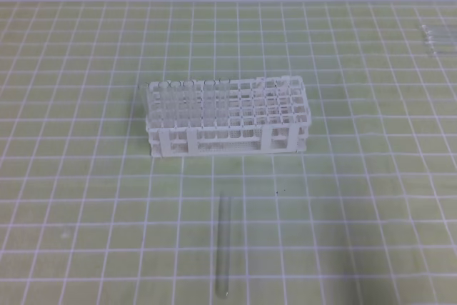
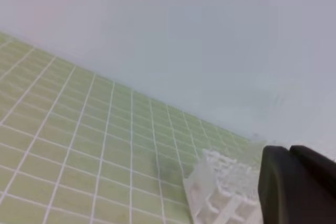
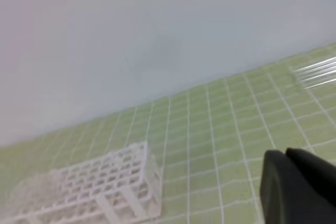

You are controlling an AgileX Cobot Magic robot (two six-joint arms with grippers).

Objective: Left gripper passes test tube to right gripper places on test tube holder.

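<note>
A clear test tube [image 1: 223, 244] lies flat on the green grid mat, in front of the test tube holder [image 1: 228, 116], its length running toward the near edge. The white holder stands mid-table, with several clear tubes upright in its left rows. No gripper shows in the exterior high view. Only a black piece of my left gripper [image 2: 295, 184] shows, at the lower right of the left wrist view, next to the holder [image 2: 220, 190]. My right gripper [image 3: 296, 187] likewise shows as a black piece, well right of the holder [image 3: 105, 182]. Nothing shows between either pair of fingers.
A few spare clear tubes [image 1: 437, 37] lie at the far right of the mat, also seen in the right wrist view as spare tubes [image 3: 317, 72]. A pale wall borders the mat's far edge.
</note>
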